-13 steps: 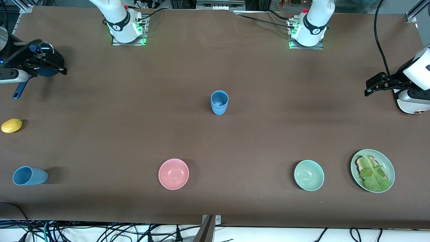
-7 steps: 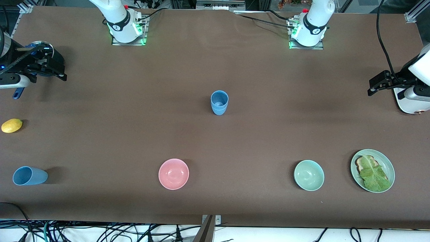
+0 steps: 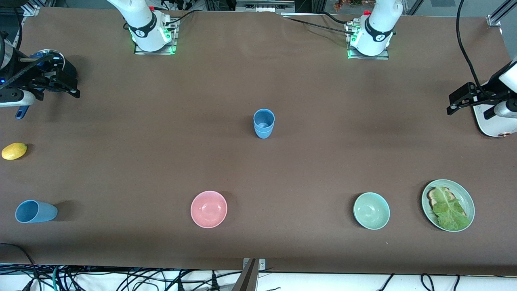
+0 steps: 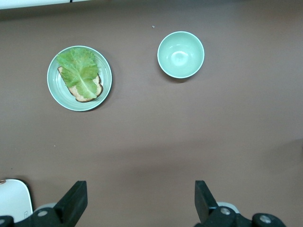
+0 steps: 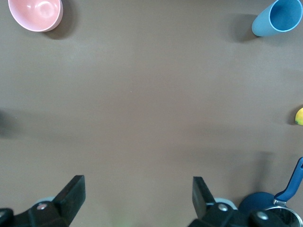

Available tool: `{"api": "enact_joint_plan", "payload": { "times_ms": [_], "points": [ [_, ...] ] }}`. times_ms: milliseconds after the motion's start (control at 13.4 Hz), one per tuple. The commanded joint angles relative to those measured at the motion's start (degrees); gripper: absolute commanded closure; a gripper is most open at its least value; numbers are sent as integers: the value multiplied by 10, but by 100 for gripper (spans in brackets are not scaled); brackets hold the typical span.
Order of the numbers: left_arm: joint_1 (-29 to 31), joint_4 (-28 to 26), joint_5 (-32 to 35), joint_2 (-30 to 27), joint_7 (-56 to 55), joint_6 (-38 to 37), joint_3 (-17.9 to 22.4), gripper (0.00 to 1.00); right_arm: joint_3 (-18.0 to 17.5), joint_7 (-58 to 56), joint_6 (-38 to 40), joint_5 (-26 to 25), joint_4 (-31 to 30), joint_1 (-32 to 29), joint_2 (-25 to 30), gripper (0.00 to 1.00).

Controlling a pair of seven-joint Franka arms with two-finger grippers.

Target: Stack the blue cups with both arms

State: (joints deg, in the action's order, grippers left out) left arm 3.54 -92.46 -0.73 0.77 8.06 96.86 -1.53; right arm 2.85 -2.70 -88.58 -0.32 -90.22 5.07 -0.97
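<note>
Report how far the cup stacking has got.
Done: the upright light-blue tumbler mid-table seems to hold a second one nested inside.
In hand: nothing. The right gripper hangs open over the dark-blue long-handled pot, and the left gripper hangs open at its end of the table.
Left: the light-blue tumbler lying apart near the front edge.

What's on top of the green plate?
A big green lettuce leaf lies on the green plate, and under it a slice of toast pokes out at one end. The leaf covers the rest of the toast, so anything more beneath is hidden.
</note>
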Motion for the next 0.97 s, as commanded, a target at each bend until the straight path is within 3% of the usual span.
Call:
{"api": "enact_joint_plan", "payload": {
  "times_ms": [0, 893],
  "points": [
    [4, 9, -15, -3, 5, -6, -5, 0, -2, -5, 1, -7, 7, 2, 1, 0],
    [1, 16, -15, -3, -2, -16, -5, 0, -3, -3, 3, -9, 7, 10, 2, 0]
  ]
}}
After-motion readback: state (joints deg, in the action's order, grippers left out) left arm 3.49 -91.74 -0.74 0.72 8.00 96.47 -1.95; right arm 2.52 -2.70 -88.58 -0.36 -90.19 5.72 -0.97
